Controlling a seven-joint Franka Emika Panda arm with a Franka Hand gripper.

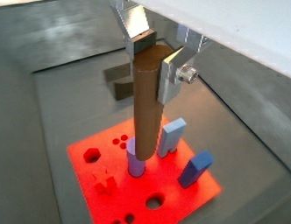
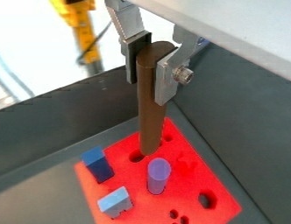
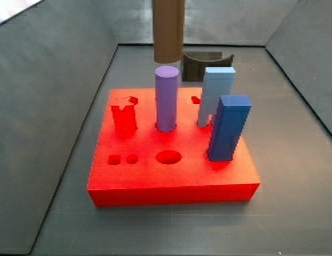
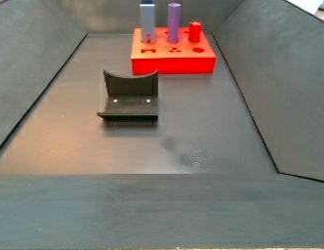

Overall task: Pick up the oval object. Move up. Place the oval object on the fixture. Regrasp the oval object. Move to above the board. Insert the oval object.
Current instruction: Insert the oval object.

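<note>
Hand (image 2: 152, 59) grips smooth brown oval object (image 2: 151, 105) above matte red board (image 2: 201, 179).

The gripper (image 1: 156, 51) is cropped at the frame edge in both wrist views. A side view cuts off the oval object (image 3: 168, 30) above, which hides part of the fixture (image 3: 205, 64) behind it.
</note>
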